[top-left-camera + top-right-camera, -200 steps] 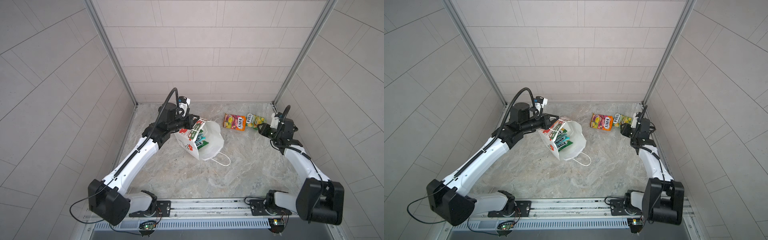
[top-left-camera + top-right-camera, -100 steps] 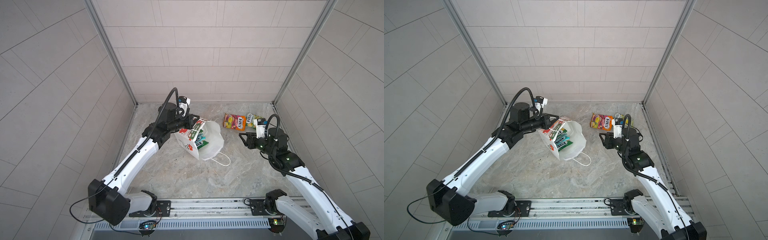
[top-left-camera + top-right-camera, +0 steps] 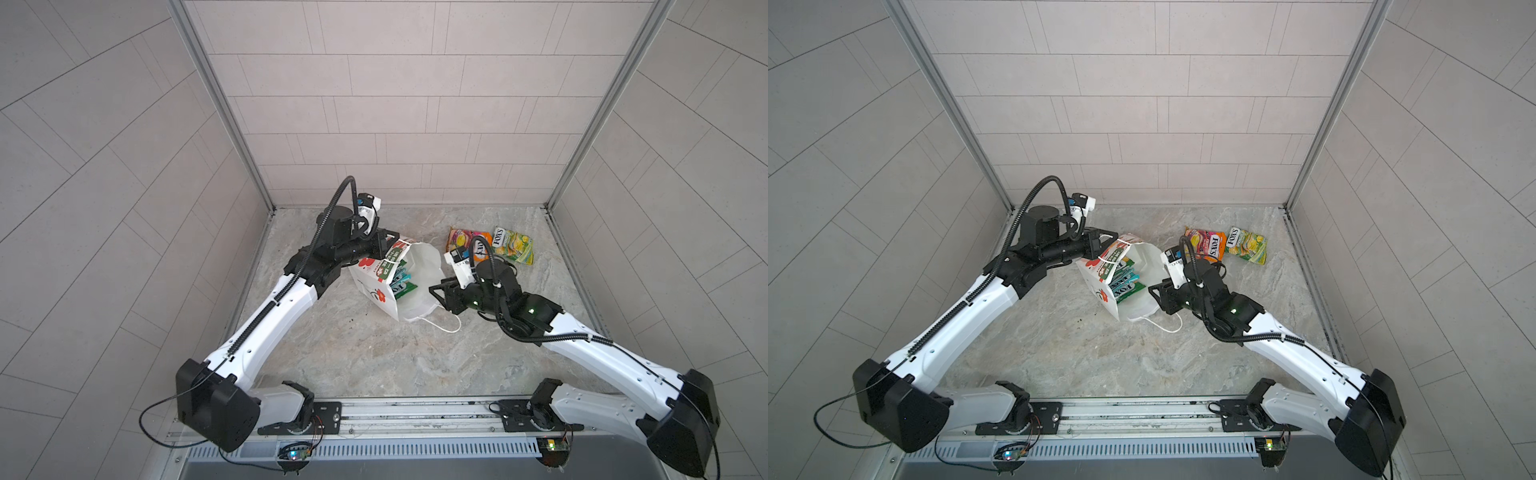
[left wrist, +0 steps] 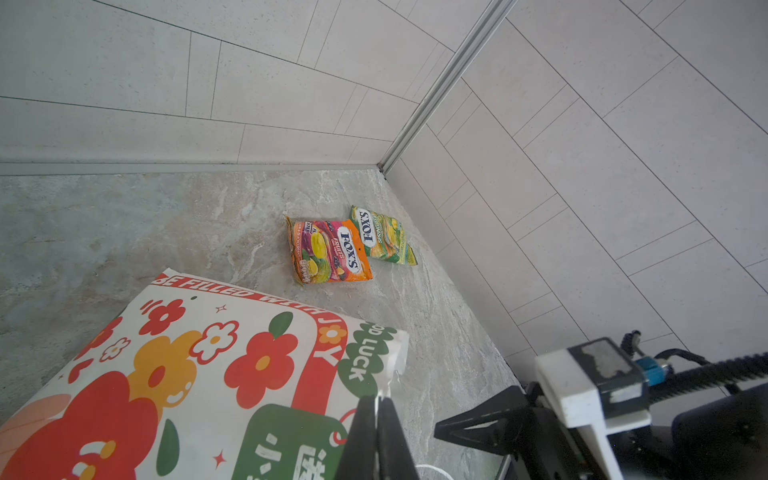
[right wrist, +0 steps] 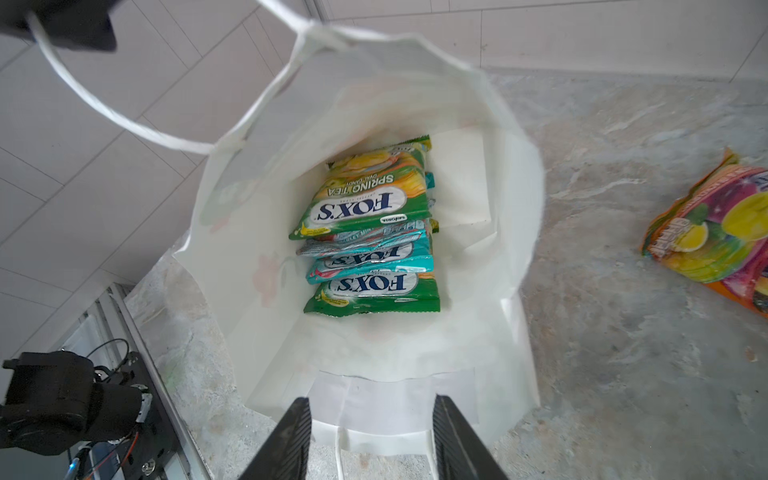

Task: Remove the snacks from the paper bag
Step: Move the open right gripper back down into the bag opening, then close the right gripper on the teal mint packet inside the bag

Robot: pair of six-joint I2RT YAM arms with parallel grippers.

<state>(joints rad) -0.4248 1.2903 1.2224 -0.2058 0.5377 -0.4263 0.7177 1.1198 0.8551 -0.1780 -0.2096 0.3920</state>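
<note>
Beside the paper bag [image 3: 376, 296], right hand [image 5: 372, 405] hovers half-open, empty; left hand [image 4: 377, 406] pinches its cord handle [image 5: 124, 121].

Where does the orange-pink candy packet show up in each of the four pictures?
In a top view: orange-pink packet at the back right of the table, partly behind the right arm.
In a top view: same spot.
Left wrist: middle of picture.
Right wrist: right edge, cut off.
Shared landmark: the paper bag, in all four.
</note>
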